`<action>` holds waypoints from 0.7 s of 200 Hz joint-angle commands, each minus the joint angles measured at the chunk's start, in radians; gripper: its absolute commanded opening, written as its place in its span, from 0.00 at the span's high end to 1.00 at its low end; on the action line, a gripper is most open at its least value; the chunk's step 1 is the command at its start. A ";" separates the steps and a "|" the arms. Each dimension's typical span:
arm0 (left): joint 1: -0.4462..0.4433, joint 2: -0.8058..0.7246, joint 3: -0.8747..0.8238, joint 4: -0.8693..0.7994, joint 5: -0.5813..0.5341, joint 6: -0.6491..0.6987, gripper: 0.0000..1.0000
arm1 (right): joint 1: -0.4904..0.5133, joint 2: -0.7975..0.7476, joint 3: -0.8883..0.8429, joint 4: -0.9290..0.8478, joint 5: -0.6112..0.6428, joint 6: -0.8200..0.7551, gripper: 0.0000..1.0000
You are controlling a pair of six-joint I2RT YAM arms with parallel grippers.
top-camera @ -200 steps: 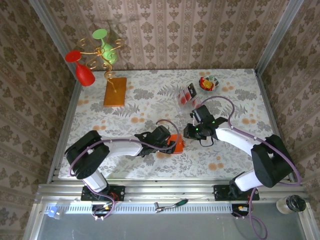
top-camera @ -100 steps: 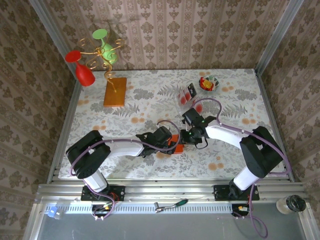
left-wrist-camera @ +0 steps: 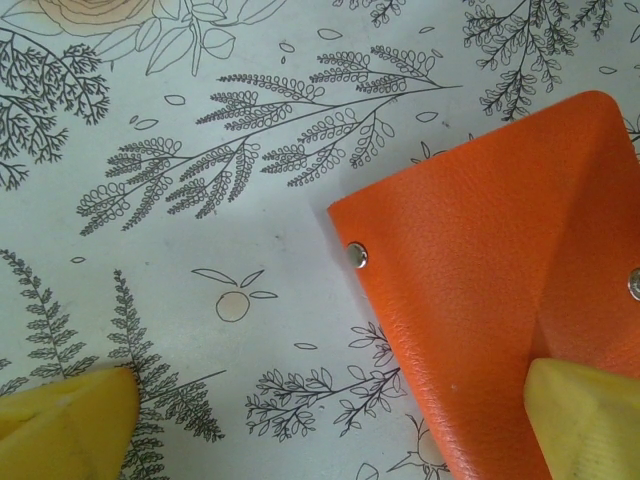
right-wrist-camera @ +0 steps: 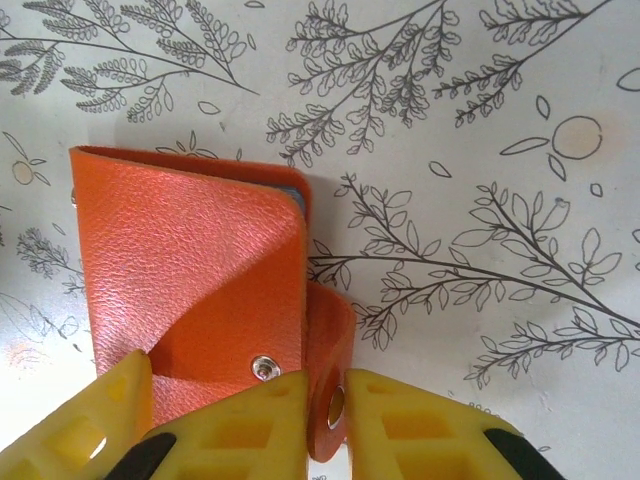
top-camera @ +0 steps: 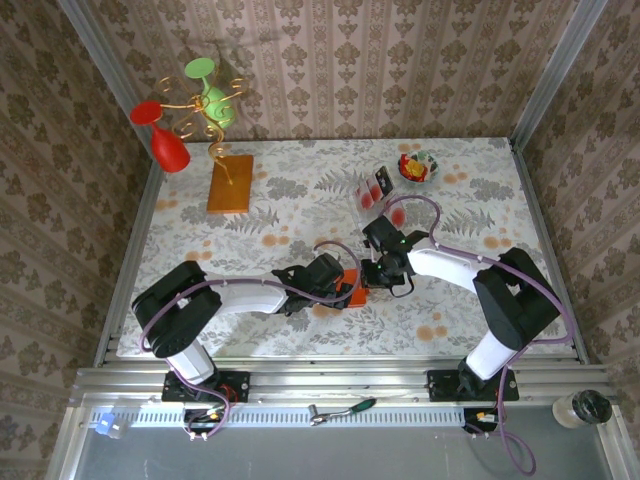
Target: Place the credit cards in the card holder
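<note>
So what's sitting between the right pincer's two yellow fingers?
The snap flap of the orange wallet, nipped by the right pincer, in the right wrist view.

Tallies as follows: one small bright orange-red leather folding card holder [top-camera: 349, 289], bearing two round metal snaps [left-wrist-camera: 357, 255]. One clear plastic compartment tray [top-camera: 366, 203], with thin credit cards [top-camera: 378, 186] inside (too small to count). Two plastic goblets: one red goblet [top-camera: 160, 135], one green goblet [top-camera: 211, 88]. One flat orange-brown board [top-camera: 230, 183]. One small round bowl [top-camera: 418, 167].
</note>
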 commanded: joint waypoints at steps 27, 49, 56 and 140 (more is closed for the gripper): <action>-0.009 0.044 -0.034 -0.056 0.029 0.006 0.00 | 0.001 -0.043 0.018 -0.040 0.026 -0.006 0.77; -0.009 0.045 -0.034 -0.052 0.032 0.005 0.00 | 0.002 -0.049 0.019 -0.042 0.026 -0.006 0.76; -0.009 0.047 -0.034 -0.052 0.033 0.006 0.00 | 0.001 -0.047 0.019 -0.043 0.027 -0.006 0.76; -0.011 0.043 -0.037 -0.049 0.028 0.003 0.00 | -0.002 -0.037 0.005 -0.029 0.004 -0.008 1.00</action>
